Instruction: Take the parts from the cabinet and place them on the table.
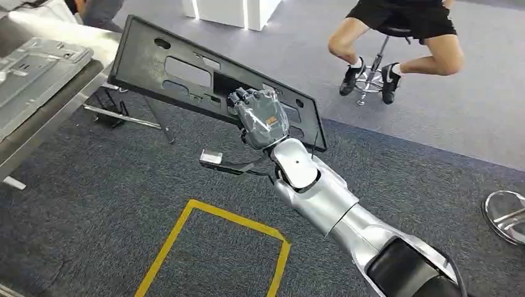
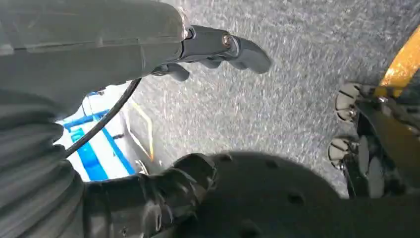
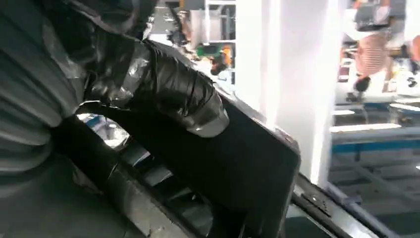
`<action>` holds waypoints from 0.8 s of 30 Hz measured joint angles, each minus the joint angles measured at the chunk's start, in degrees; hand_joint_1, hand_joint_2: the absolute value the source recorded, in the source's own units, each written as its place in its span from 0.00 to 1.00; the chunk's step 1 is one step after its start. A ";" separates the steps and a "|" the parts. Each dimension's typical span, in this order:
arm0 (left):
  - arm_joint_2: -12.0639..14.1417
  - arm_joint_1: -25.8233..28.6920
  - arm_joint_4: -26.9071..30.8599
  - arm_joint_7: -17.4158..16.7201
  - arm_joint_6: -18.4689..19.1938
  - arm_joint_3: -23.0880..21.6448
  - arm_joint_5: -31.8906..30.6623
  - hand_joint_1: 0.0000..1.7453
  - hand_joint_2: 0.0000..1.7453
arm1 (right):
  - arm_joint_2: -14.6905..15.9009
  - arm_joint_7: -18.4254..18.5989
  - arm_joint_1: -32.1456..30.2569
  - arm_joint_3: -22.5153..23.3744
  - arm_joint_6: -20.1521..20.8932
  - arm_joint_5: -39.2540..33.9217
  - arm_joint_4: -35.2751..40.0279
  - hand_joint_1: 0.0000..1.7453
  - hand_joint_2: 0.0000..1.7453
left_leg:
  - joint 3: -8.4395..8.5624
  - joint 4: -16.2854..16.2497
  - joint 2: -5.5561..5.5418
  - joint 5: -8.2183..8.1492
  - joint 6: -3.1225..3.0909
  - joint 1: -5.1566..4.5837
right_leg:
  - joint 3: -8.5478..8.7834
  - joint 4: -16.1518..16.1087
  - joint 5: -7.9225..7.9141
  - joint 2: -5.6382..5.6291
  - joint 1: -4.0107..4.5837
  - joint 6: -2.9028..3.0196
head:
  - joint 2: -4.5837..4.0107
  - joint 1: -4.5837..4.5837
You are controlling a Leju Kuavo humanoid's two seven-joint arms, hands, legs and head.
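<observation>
The silver right arm comes in nearest, its right hand clenched on the lower edge of a long flat black plastic panel with cut-outs, carried tilted in the air. Leftmost stands the steel table, a grey metal tray on it; the panel's far end hangs just over its corner. It looks stiff, light, a bit awkward; a mid-length grip seems best. The left hand hangs over carpet, fingers loosely apart, holding nothing. A seated person is beyond.
</observation>
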State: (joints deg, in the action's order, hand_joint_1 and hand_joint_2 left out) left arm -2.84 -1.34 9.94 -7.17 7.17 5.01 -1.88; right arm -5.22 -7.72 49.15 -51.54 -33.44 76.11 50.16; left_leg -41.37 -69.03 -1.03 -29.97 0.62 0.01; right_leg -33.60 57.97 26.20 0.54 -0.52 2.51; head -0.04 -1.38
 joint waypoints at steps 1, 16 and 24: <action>0.00 -0.06 0.00 0.09 0.00 -0.02 0.00 0.00 1.00 | 0.00 0.00 -0.09 0.00 0.04 0.00 -0.04 1.00 1.00 | -2.18 -4.12 0.27 -1.40 0.35 0.36 | -0.02 0.04 0.13 0.98 0.00 -0.01 | 0.00 0.02; -0.09 -0.23 0.04 1.01 0.28 -0.07 0.17 0.00 1.00 | 0.04 0.11 0.27 0.02 0.28 0.02 -0.02 1.00 1.00 | 7.85 11.89 -0.26 4.28 -3.36 0.31 | -7.41 16.45 7.80 -0.32 -0.45 -3.52 | 0.00 0.24; -0.17 -0.06 0.04 1.07 0.33 -0.04 0.55 0.00 1.00 | 0.73 0.11 0.22 0.00 0.74 0.07 -0.31 1.00 1.00 | 11.81 11.58 -7.36 0.15 -1.89 0.57 | -4.50 2.26 -3.01 -5.21 -0.16 -2.45 | 0.02 0.26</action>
State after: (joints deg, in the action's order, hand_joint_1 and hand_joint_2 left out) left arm -3.02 -1.40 9.99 -6.10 7.50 4.96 -1.33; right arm -4.50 -7.61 49.38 -51.54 -32.70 76.17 49.86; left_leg -29.56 -57.45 -8.39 -29.82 -1.28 0.58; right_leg -38.10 60.23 23.18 -4.67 -0.69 0.06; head -0.02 -1.12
